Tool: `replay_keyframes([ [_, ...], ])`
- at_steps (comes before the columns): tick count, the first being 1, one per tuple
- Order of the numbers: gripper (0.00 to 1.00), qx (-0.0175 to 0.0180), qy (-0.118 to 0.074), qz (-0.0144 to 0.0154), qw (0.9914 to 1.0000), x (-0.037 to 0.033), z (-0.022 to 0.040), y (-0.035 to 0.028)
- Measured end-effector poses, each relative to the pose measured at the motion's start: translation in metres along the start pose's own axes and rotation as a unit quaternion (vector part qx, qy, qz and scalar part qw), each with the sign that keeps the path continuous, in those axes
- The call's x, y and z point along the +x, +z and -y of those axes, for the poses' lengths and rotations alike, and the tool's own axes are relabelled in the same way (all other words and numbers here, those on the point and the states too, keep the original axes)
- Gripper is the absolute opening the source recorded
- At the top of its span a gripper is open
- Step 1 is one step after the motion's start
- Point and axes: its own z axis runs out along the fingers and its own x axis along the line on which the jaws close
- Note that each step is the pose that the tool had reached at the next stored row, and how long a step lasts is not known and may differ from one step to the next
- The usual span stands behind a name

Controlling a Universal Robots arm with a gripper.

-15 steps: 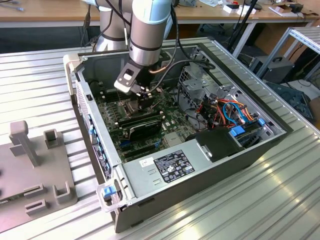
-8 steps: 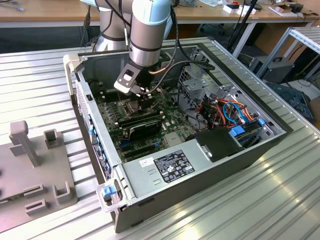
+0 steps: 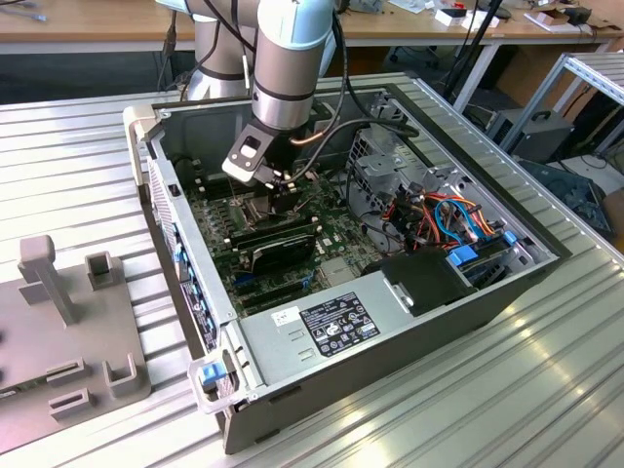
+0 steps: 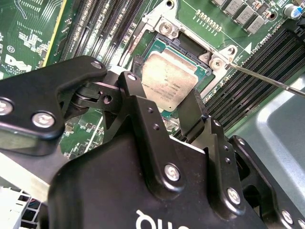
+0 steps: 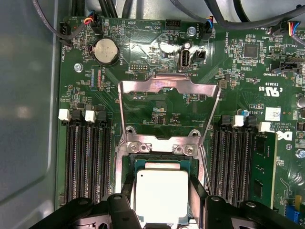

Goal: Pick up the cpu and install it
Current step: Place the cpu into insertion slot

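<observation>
One cpu (image 5: 162,196) at one open socket (image 5: 157,143), two jaws clamped on its opposite edges

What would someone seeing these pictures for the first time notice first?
Most likely the silver-blue robot arm, its end inside an open computer case on the slatted metal table, near the middle of the exterior view. In the first wrist view, the black claw is at the silver-topped cpu, which lies at the socket frame, with the hinged metal bracket standing open beside it.
</observation>
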Motion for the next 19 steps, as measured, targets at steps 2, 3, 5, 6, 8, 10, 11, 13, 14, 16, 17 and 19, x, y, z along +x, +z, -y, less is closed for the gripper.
replay_keyframes([
  [2, 0.54, 0.0, 0.006, 0.0001, 0.99998, -0.0001, 0.0, 0.0001],
  [3, 0.54, 0.0, 0.014, 0.0003, 0.99991, -0.0001, 0.0, 0.0001],
  [5, 0.54, 0.0, 0.015, 0.0003, 0.99988, -0.0001, -0.0001, 0.0001],
  [6, 0.54, 0.0, 0.015, 0.0003, 0.99988, -0.0001, -0.0001, 0.0001],
  [8, 0.54, 0.0, 0.015, 0.0003, 0.99988, -0.0001, -0.0001, 0.0001],
  [10, 0.54, 0.0, 0.015, 0.0002, 0.99988, 0.0001, -0.0001, 0.0002],
  [11, 0.54, -0.0001, 0.015, 0.0002, 0.99988, 0.0003, -0.0001, 0.0002],
  [13, 0.54, 0.0, 0.015, 0.0003, 0.99988, 0.0004, -0.0001, 0.0002],
  [14, 0.54, 0.0, 0.015, 0.0003, 0.99988, 0.0005, -0.0001, 0.0002],
  [16, 0.54, 0.0, 0.015, 0.0003, 0.99988, 0.0006, -0.0001, 0.0003],
  [17, 0.54, 0.0, 0.015, 0.0003, 0.99988, 0.0006, -0.0001, 0.0003],
  [19, 0.54, 0.0, 0.016, 0.0002, 0.99988, 0.0006, -0.0005, 0.0004],
])
